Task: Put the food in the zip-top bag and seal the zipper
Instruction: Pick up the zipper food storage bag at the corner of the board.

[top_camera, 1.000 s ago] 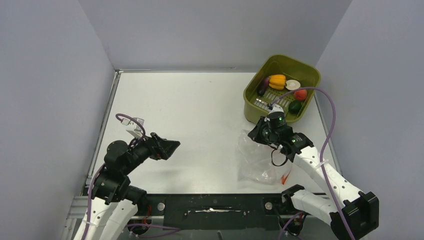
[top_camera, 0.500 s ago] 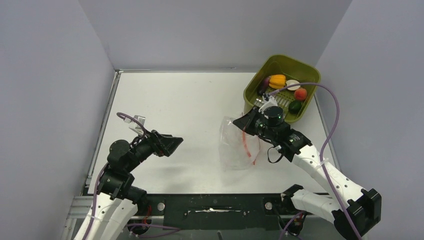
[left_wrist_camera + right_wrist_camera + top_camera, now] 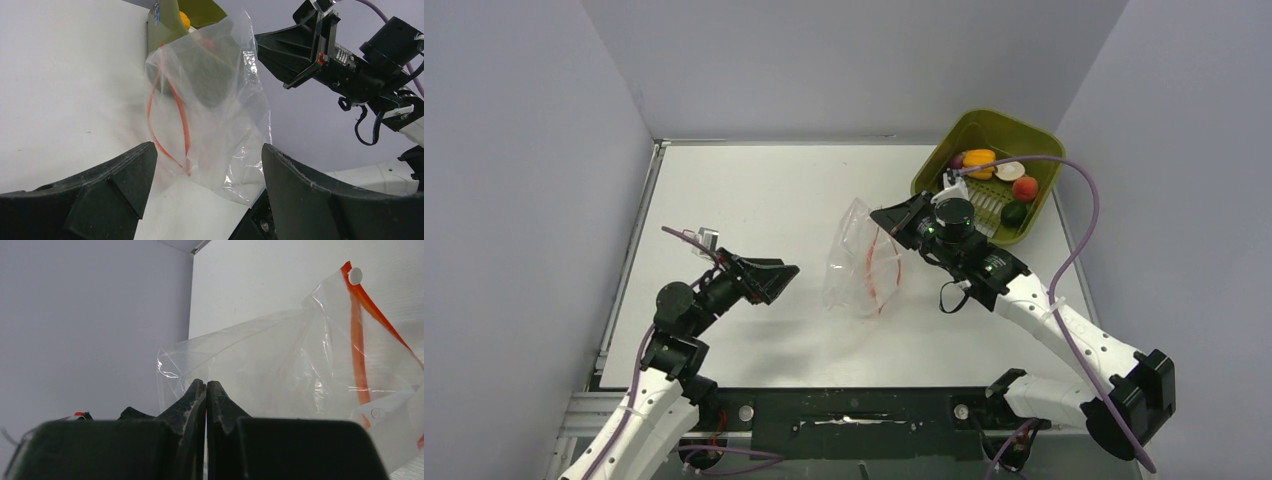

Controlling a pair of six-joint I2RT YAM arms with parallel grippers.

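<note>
- Flat white table (image 3: 754, 190) under me, grey walls on three sides.
- Olive-green plastic basket (image 3: 1014, 123) sits at the table's far right corner, and all the food is in there.
- Clear crinkly plastic zip-top bag (image 3: 859, 265) is up off the middle of the table, hanging between my two arms with its top leaning toward the basket. From the left wrist view (image 3: 215, 100) it stands tall and see-through. I can't tell whether its bottom edge touches the table.
- My right gripper (image 3: 894, 218) has its fingers pressed tight together (image 3: 206, 390), pinching the film at the bag's upper edge, and the bag hangs from it.
- My left gripper (image 3: 779, 275) is spread wide (image 3: 207, 152), facing the bag from the left and near it, with nothing between the fingers.
- Thin red-orange zipper strip (image 3: 182, 120) runs down the bag's mouth. Its two lines bow apart in a loop, so the mouth is unsealed. A small white slider (image 3: 355, 275) sits at one end.
- In the basket:
  - yellow-orange toy bell pepper (image 3: 979, 160) at the back
  - pale round slice (image 3: 1010, 170) just beside it
  - red-orange round fruit (image 3: 1025, 187) to the right
  - dark green piece (image 3: 1014, 212) nearest
  - dark purple piece (image 3: 957, 160) at the left, half hidden
</note>
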